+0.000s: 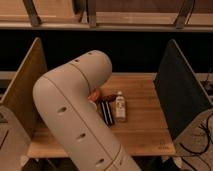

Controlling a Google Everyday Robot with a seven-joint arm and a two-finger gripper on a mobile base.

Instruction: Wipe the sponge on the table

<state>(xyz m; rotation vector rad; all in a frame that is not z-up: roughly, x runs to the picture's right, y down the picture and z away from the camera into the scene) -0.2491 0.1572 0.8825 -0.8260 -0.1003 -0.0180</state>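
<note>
tool isn't showing at all. it's tucked somewhere behind the big pale arm (75,115) that fills the middle of the shot, so i can't tell how wide it is or whether it's got anything. sponge is hidden too; my guess is it's down there with the tool.

what does show on the bench (145,131), all to the right of where the tool must be: a small bottle (120,106) lying on its side, a black case (106,112) just beside it on the arm side, and an orange thing (95,95) poking out at the arm's edge.

for a good wipe i'd keep the sponge flat, press light and steady, and stroke along the planks. steer wide of that bottle, it could roll. most of the bare wood is further right.
</note>
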